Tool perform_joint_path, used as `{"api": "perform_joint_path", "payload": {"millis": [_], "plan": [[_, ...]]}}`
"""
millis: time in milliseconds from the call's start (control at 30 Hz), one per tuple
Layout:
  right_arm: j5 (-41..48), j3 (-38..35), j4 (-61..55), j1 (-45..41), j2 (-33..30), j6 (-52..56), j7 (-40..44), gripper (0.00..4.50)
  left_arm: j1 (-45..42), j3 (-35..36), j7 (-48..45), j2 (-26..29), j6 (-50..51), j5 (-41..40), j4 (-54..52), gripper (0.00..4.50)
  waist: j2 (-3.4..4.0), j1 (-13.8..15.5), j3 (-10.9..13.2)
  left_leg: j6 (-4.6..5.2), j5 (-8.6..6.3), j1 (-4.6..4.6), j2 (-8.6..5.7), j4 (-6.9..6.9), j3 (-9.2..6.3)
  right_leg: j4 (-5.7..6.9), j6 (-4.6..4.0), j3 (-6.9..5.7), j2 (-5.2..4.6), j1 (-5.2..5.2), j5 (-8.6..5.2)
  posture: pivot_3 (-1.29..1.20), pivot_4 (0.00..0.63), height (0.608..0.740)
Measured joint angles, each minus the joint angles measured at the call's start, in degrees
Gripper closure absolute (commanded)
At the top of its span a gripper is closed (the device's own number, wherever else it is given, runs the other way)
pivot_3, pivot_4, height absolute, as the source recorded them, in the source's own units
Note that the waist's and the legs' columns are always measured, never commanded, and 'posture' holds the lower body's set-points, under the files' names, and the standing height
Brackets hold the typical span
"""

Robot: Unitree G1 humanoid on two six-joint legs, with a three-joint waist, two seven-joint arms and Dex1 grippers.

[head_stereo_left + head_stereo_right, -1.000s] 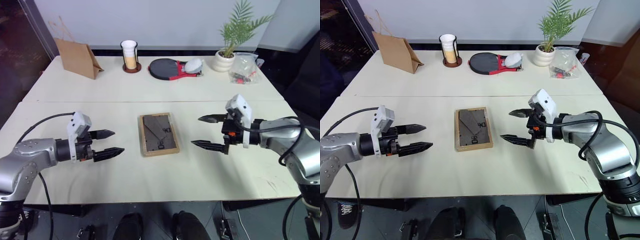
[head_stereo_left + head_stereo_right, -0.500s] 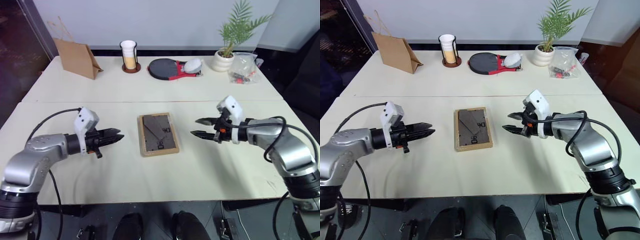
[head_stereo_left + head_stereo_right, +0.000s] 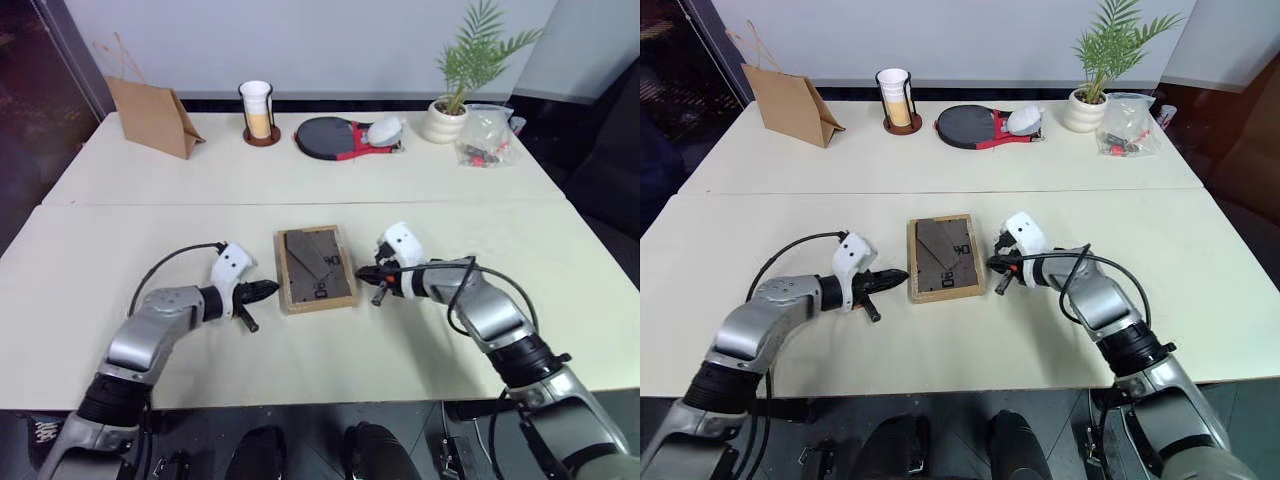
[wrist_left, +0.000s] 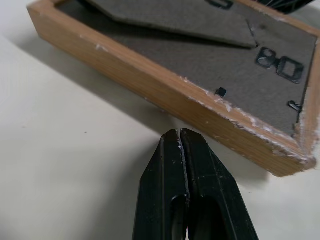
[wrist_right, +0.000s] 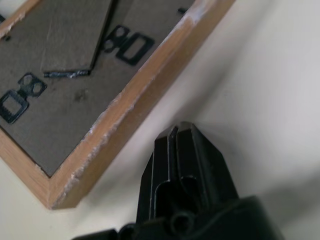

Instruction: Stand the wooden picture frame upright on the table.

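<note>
While the wooden picture frame (image 3: 317, 268) lies flat on the bench (image 3: 120, 240), face down with its dark grey backing and folded stand upward, I have a tool on each side of it. My left tool (image 3: 268, 289) sits just beside the frame's left long edge with both fingers pressed together and nothing between them. My right tool (image 3: 364, 273) sits just beside the frame's right long edge, also fully closed and empty. From the wrist views each tip is close to the wooden rim, but I cannot tell whether either touches it.

I judge the frame to be light and stiff: thin pale wood with a card-like back. The rim looks scuffed and chipped at the corners, so it should tolerate a push, though any glazing on the hidden front could be fragile. On this smooth bench I expect it to slide easily if nudged from one side alone.

With no gap under the rim, I would not try to pinch it flat. Better, I think, to press the closed tips against both long edges of the frame at once, squeeze it between them, and tip it up on one short edge. The fold-out stand on the back is flimsy, so I would pull it out gently near its free end.
</note>
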Motion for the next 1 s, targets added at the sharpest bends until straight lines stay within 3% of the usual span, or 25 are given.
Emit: {"api": "perform_joint_path", "payload": {"millis": [333,733,833,1000], "plan": [[-1.04,2.04,-4.77,1.60,2.87,3.07,1.17,4.48,4.10,0.79,-0.41,3.23,3.16,0.31,-6.56,4.50,0.00,-0.25,-0.02,0.00,-0.01,0.05,0.07,0.22,-0.04,0.29,-0.01,0.01,0.02,0.00,-0.01,0.00,0.150,0.740],[-1.70,4.21,-10.75,3.31,1.63,6.34,2.61,4.48,8.62,4.12,-3.05,9.51,6.41,-1.93,-11.18,4.50,0.00,-0.15,-0.03,0.01,-0.01,0.07,0.08,0.29,-0.04,0.38,-0.04,0.00,0.02,-0.01,-0.02,0.00,0.150,0.740],[-2.15,3.43,-11.69,3.35,-1.82,6.32,3.63,4.50,8.06,9.76,-5.52,12.65,13.31,-7.51,-10.17,3.60,0.01,-0.01,-0.02,0.01,-0.01,0.02,0.08,0.30,-0.04,0.38,-0.04,-0.01,0.01,-0.06,-0.02,0.00,0.150,0.740],[-2.68,3.23,-13.22,4.09,-3.51,5.47,4.41,4.50,-1.10,21.55,-3.51,7.41,38.69,-24.62,-5.97,1.04,-0.07,0.16,-0.04,0.04,-0.03,-0.01,0.00,0.44,-0.17,0.38,0.00,-0.09,-0.01,0.07,-0.02,0.00,0.150,0.740]]}}
